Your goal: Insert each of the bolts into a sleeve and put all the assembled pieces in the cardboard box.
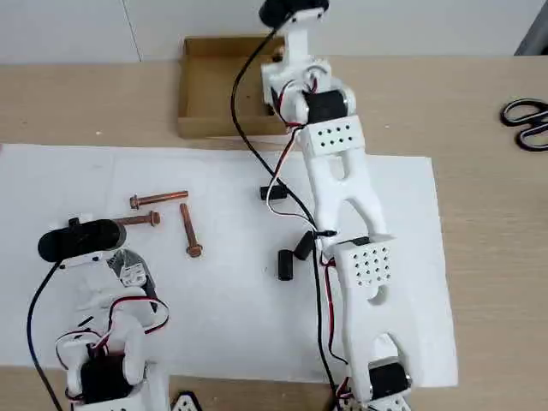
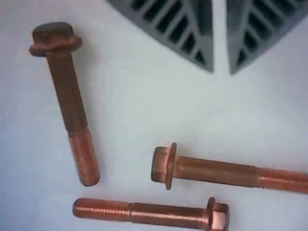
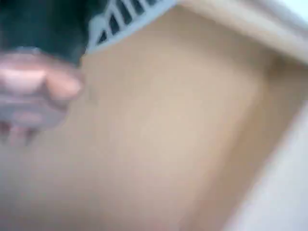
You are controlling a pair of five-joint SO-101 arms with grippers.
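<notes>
Three copper bolts lie loose on the white paper. In the left wrist view they lie just beyond my left gripper, whose grey fingers stand a narrow slit apart with nothing between them. Three black sleeves lie mid-paper beside the right arm. My right gripper hangs over the cardboard box. The blurred right wrist view shows a black sleeve with a copper bolt head in it, held above the box floor.
The white paper sheet covers most of the table. Scissors lie at the far right edge. The right arm stretches over the right part of the paper, with its cable running past the sleeves.
</notes>
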